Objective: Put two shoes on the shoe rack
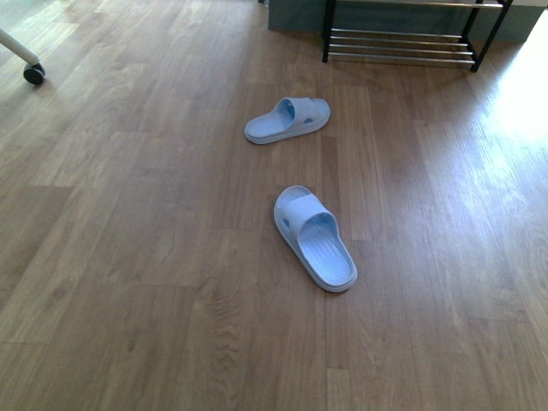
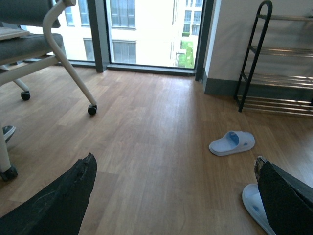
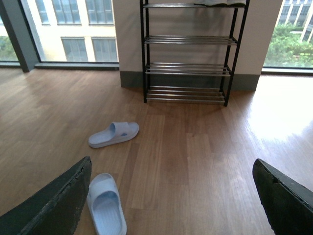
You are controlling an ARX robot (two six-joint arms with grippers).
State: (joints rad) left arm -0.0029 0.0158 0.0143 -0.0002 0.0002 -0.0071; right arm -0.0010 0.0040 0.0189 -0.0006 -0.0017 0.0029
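Observation:
The two shoes are light blue slide sandals lying apart on the wood floor. The nearer one (image 1: 314, 238) points away from me, and the farther one (image 1: 287, 120) lies crosswise closer to the shoe rack (image 1: 402, 47), a black frame with chrome rods against the wall. Neither arm shows in the front view. My left gripper (image 2: 173, 164) is open above bare floor, with the nearer slide (image 2: 257, 205) by one finger and the farther slide (image 2: 232, 143) beyond. My right gripper (image 3: 172, 164) is open and empty; the nearer slide (image 3: 106, 204) lies beside one finger, and the rack (image 3: 188, 66) stands ahead.
A white-legged chair on castors (image 2: 91, 110) stands to the left; one castor (image 1: 33, 74) shows in the front view. Floor-to-ceiling windows (image 2: 146, 29) run along the far wall. Something pale lies on the rack's top tier (image 3: 220, 2).

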